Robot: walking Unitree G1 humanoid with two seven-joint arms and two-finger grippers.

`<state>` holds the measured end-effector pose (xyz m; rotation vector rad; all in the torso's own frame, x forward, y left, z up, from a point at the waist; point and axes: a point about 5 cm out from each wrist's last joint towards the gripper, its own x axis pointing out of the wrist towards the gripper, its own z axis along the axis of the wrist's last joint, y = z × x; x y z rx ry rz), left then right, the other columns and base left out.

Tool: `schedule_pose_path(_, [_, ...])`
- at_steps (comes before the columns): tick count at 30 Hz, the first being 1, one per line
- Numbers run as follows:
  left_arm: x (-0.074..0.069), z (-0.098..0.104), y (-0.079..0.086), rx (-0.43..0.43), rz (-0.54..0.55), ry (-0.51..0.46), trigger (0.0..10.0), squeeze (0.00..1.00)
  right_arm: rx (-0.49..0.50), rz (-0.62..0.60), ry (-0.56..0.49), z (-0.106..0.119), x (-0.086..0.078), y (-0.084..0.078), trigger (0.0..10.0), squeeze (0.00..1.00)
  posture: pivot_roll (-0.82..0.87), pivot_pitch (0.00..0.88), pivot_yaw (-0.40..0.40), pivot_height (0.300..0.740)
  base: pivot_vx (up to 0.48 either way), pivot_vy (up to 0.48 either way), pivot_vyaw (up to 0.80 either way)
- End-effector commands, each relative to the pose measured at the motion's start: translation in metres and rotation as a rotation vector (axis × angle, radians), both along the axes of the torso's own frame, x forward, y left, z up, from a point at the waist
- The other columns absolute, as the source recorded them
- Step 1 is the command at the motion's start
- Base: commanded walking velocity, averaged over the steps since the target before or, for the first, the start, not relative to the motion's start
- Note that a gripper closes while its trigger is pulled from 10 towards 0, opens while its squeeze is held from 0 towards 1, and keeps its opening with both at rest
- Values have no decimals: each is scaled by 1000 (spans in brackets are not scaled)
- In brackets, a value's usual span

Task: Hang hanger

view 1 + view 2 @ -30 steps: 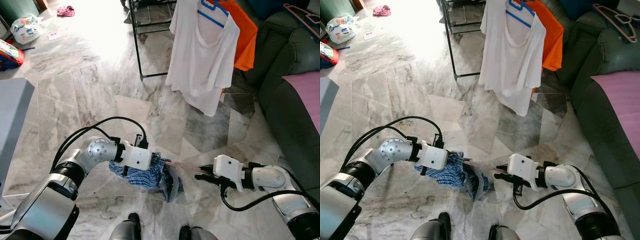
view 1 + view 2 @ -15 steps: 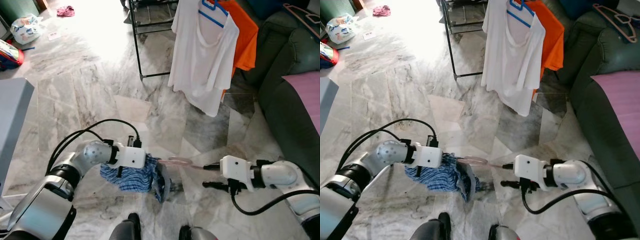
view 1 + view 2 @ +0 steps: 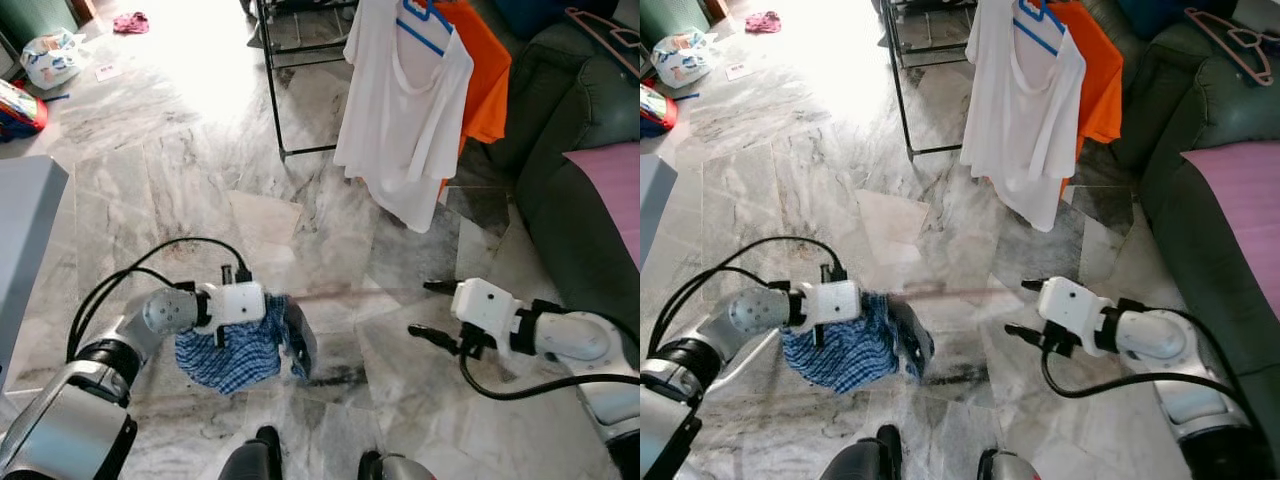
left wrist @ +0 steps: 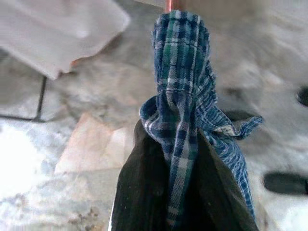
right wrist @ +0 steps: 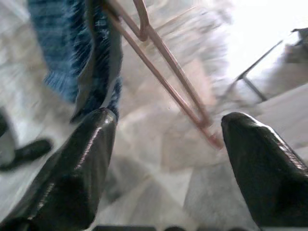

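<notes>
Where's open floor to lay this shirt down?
Bare marble floor between the grey cabinet and the rack. Crowded near the white shirt and sofa; also between the left gripper, holding the plaid garment, and the right gripper.

A thin pink hanger (image 5: 163, 72) hangs low over the marble floor, lying roughly level, its bar blurred in the head views and its far end poking out free. A blue and green plaid garment (image 3: 235, 345) is draped over its other end, bunched and drooping in loose folds with a dark lining showing at one edge. The cloth is pinched where it gathers into a narrow fold.
</notes>
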<state>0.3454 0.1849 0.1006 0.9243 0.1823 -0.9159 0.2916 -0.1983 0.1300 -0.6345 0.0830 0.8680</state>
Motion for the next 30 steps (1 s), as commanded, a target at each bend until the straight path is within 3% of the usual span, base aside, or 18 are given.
schedule_pose_path(1, [7,13,6,-106,87,-43,0,0,73,-60,-12,-4,-2,2,10000,1000,20,237,49,740,0,0,0])
schedule_pose_path(7, [11,23,2,-243,118,-83,0,0,166,-153,-13,-18,-3,9,10000,1000,26,234,48,740,0,0,0])
schedule_pose_path(11, [12,27,-2,-334,127,-74,0,0,267,-283,-26,-23,4,10,10000,1000,28,235,47,740,0,0,0])
schedule_pose_path(22, [16,67,-28,-450,-89,-116,0,0,474,-591,2,-27,30,-1,10000,1000,38,239,37,740,0,0,0])
schedule_pose_path(27, [14,80,-40,-489,-151,-154,0,0,522,-616,36,-30,34,1,10000,1000,43,242,36,740,0,0,0])
schedule_pose_path(30, [11,95,-56,-554,-211,-194,0,0,540,-578,85,-35,36,18,10000,1000,53,246,34,740,0,0,0])
